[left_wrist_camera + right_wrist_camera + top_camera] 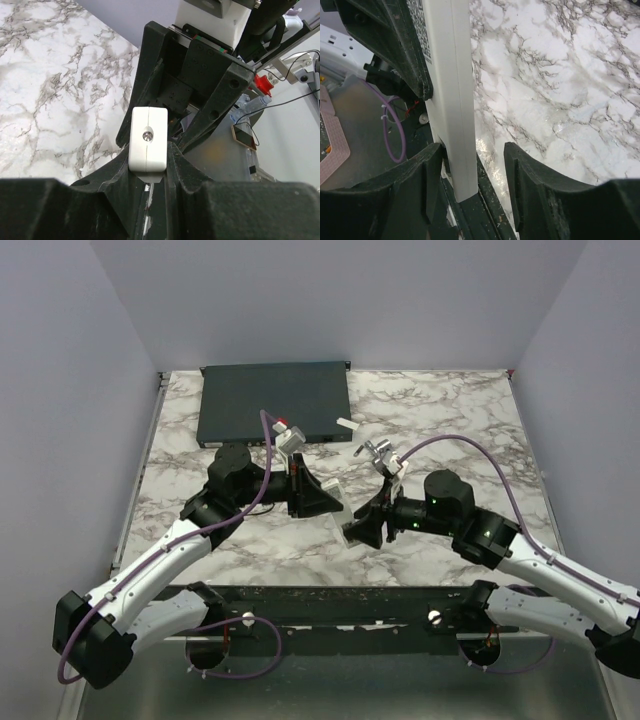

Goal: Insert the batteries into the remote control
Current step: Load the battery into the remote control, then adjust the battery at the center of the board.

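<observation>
Holding the remote control (147,137) off the worktop (450,410): left pincer (148,161) clamped narrow on one end, presumably to steady it between the arms; right pincer (474,167) stands wide about the other end, one finger touching, the other apart, no grip; batteries not made out; small white piece (345,423) lies just beside the dark-grey box (275,400), possibly the back cover.

Marble table (450,410), flat dark box (275,400), white piece (345,423)
</observation>
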